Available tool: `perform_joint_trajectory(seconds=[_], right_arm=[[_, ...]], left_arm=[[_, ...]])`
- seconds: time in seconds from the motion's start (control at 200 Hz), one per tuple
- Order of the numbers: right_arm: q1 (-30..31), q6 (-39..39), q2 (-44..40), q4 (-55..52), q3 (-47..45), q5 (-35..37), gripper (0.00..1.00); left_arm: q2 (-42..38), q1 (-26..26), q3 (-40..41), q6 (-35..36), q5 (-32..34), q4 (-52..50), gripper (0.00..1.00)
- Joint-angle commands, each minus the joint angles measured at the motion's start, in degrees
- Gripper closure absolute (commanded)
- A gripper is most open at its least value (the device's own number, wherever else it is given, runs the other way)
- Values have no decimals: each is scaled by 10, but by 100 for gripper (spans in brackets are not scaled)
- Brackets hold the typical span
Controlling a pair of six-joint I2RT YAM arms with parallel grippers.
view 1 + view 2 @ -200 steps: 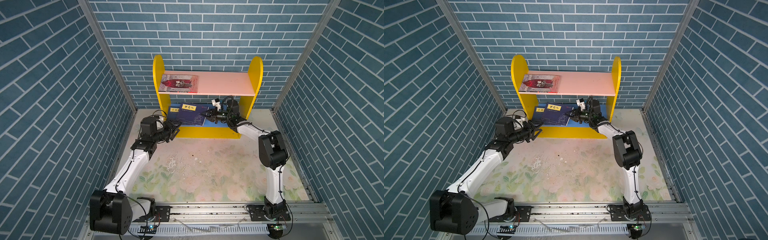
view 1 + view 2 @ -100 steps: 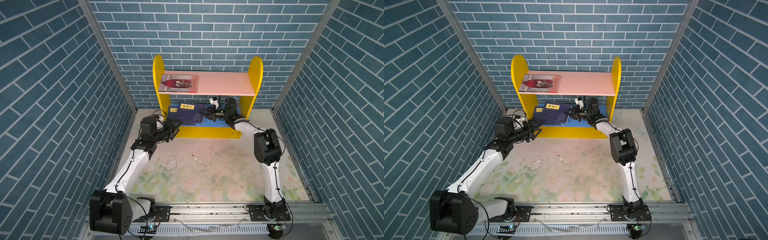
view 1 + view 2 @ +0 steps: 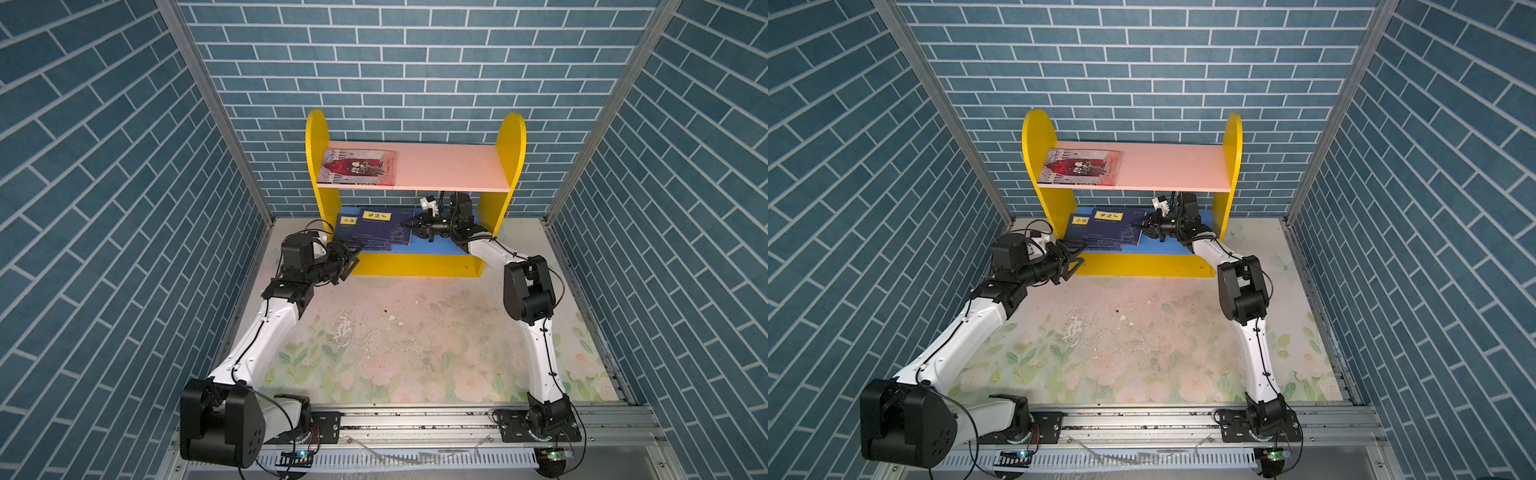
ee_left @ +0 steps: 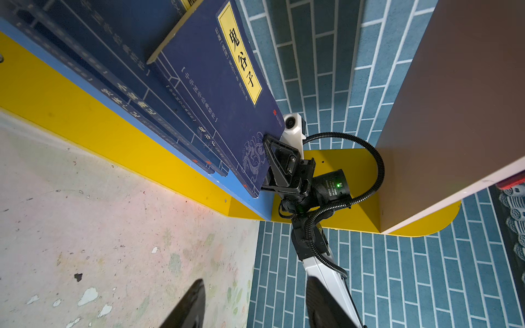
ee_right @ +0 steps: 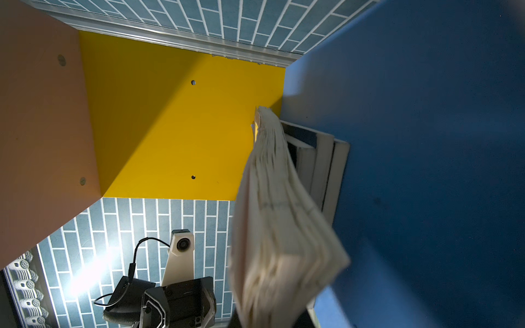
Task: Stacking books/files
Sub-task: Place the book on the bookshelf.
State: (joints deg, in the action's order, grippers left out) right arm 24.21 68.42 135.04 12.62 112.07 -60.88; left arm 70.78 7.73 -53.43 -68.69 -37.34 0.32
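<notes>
1. Hard to make out: the right wrist view gives only the blurred, fanned page edges of the top navy book, and almost nothing of my right gripper. The left wrist view cuts my left gripper down to two dark fingertips. The navy pile overlaps itself, so I cannot count its books.
2. Writing: the yellow strip on the top navy book reads 鬼谷子, and the same characters repeat on a spine beneath it. A second yellow strip shows in both top views but is too small to read.
3. Right gripper: narrow, clamped on a corner of the top navy book at the cover's 3 o'clock. That end sits higher than the pile, on the lower blue shelf.
4. Left gripper: jaws partly apart and holding nothing. It hovers over the table at the pile's 7 o'clock, close to the bookshelf's yellow front board.
5. The illustrated book lies flat at the 9 o'clock end of the upper pink shelf, well apart from both grippers. The bookshelf stands at the table's 12 o'clock.
</notes>
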Motion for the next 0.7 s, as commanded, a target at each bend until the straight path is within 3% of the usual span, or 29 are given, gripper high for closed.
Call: perform_joint_trajectory(seconds=[0.0, 0.275, 0.455, 0.695], right_arm=[[0, -34, 13, -24, 31, -26, 83], [11, -84, 38, -115, 106, -28, 82], [21, -167, 63, -259, 195, -12, 81], [26, -188, 94, -320, 253, 1, 81]], left_arm=[[5, -5, -13, 8, 2, 4, 41], [9, -5, -18, 7, 3, 6, 41], [8, -4, -18, 7, 3, 6, 41], [9, -5, -18, 6, 2, 10, 41]])
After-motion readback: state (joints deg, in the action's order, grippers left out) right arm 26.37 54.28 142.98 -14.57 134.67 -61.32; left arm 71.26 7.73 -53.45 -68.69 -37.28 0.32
